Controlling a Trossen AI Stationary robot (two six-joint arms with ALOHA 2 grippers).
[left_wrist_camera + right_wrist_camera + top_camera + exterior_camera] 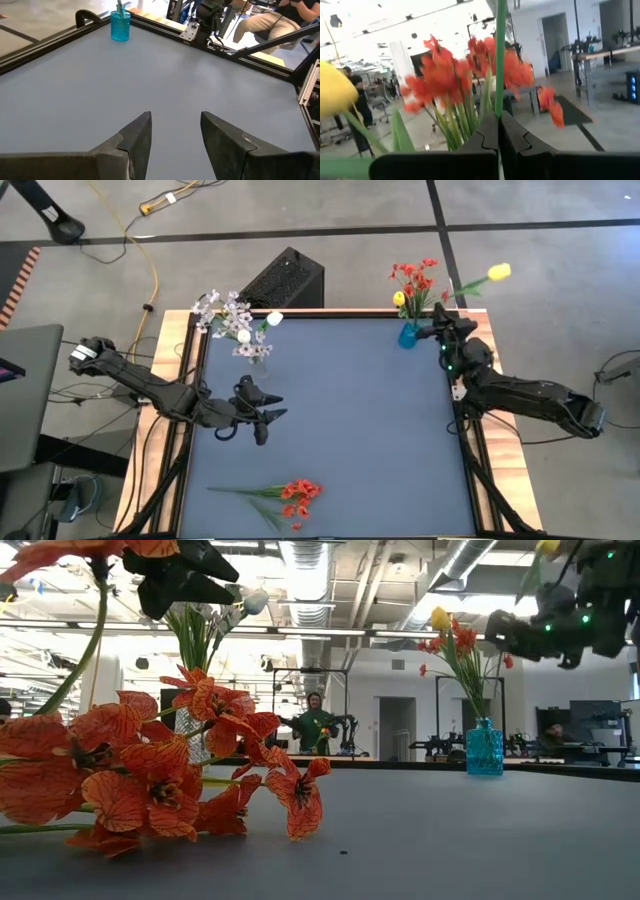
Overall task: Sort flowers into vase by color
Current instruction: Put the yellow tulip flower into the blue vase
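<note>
My right gripper [440,326] hovers just to the right of the blue glass vase [408,335] at the table's far right corner, shut on a yellow tulip [498,273]. The vase holds red blossoms [415,277] and a yellow tulip [399,298]. My left gripper [274,407] is open above the table's left half, holding nothing. A clear vase [257,356] at the far left holds white tulips and a pale lilac sprig [224,311]. A red blossom cluster [300,495] lies flat on the table by the near edge. My right gripper pinches the yellow tulip's thin green stem [500,80] between its two shut fingers, which lie across the stem. The tulip is lifted clear of the table. Its stem [528,585] slants up and away from the fingers, with the bloom past the table's far right edge.
A black box [285,280] stands on the floor past the far edge. Raised metal rails [165,27] frame the table top. The grey surface between the two vases and the lying red cluster is bare. People sit in the room beyond [260,20].
</note>
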